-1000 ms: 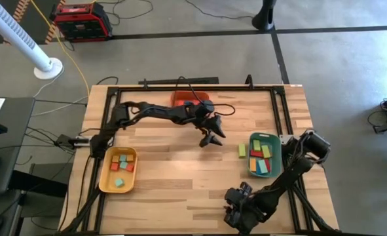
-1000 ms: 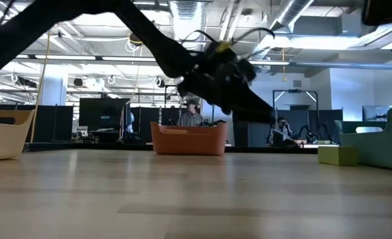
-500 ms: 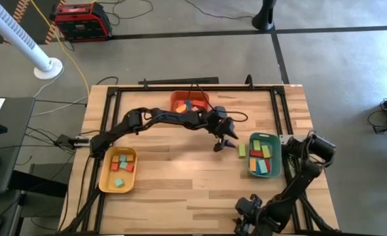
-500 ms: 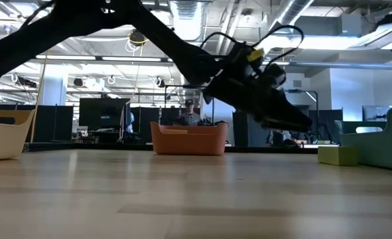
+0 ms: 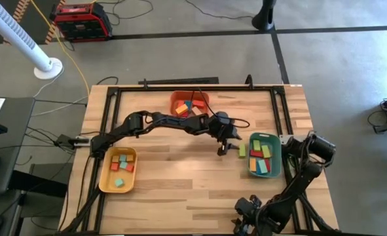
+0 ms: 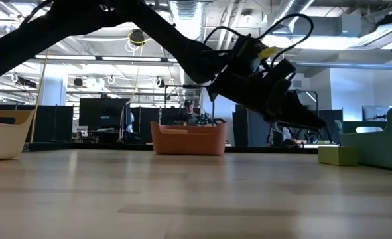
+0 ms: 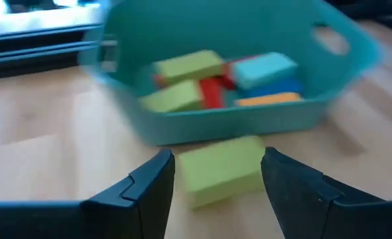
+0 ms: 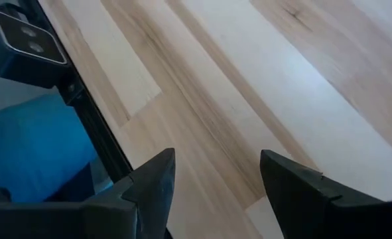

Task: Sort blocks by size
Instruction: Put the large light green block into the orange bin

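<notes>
Left claw hangs spread and empty just short of the flat light-green wooden block, which lies on the wooden worktop just left of the teal plastic tray; right claw also spread, empty, at the worktop's near edge.

A pale wooden table with a black frame carries three trays. An orange tray sits at the far edge near the middle, a yellow tray near the left edge, and a teal-green tray near the right edge. On the grey floor beyond the table, far left, stand a red and black case and a white fan base, with a yellow cable running between them. In the low view, a person sits behind the orange tray among dark monitors.
</notes>
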You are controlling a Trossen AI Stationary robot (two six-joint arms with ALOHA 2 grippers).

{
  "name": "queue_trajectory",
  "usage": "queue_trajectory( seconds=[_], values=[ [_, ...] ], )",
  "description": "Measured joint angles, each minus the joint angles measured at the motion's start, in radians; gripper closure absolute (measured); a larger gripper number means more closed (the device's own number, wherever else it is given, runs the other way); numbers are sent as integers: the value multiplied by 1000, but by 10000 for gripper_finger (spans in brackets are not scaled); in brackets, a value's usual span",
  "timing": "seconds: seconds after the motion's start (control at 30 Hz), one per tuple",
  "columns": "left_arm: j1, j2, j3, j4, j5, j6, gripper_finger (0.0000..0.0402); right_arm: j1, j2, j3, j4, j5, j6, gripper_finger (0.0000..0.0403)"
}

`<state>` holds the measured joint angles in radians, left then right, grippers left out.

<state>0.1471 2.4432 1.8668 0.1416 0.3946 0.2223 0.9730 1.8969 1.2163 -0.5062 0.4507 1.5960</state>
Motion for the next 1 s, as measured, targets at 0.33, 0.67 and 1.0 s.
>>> queue_trajectory(
  seconds=[0.33,0.67,1.0],
  values=[
    [-66,7,0,-44,103,162,186,0,0,0,25,0,-7,154],
    [-55,63,29,-71,38,84,186,-40,-1,0,36,4,-68,154],
    [-44,64,48,-255,18,119,186,-80,-1,0,32,3,-138,154]
  ],
)
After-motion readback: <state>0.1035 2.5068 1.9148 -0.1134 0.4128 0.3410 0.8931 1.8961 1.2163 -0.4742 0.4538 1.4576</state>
